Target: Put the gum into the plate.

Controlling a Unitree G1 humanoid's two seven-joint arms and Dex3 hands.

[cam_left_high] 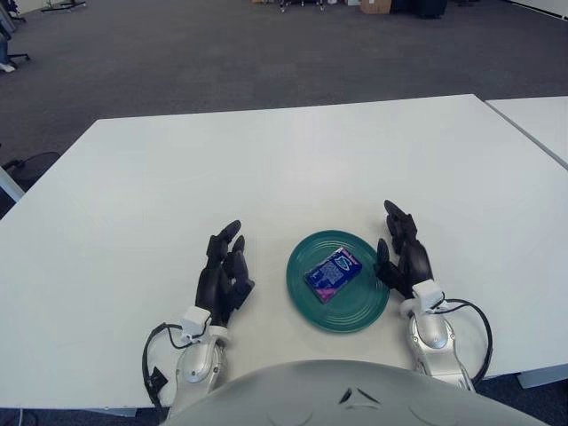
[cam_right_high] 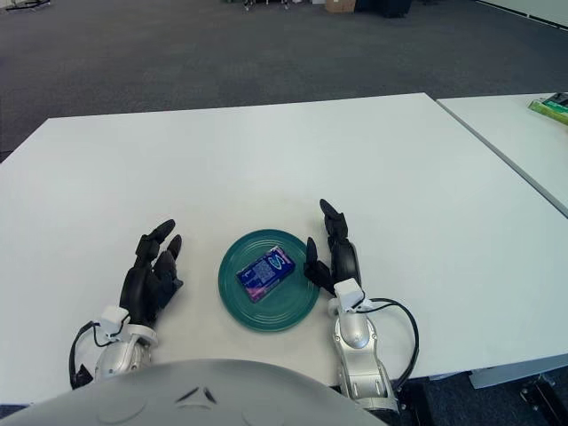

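Observation:
A blue gum packet (cam_left_high: 333, 272) lies flat inside the round teal plate (cam_left_high: 355, 312) near the table's front edge. My right hand (cam_left_high: 400, 253) sits just right of the plate's rim, fingers extended and holding nothing. My left hand (cam_left_high: 224, 266) is left of the plate with a gap between them, fingers also stretched out and empty. Both hands point away from me over the white table (cam_left_high: 284, 177).
A second white table (cam_right_high: 524, 133) stands to the right across a narrow gap, with a green object (cam_right_high: 552, 107) on it. Dark carpet lies beyond the far edge. A black cable (cam_left_high: 475, 324) loops at my right wrist.

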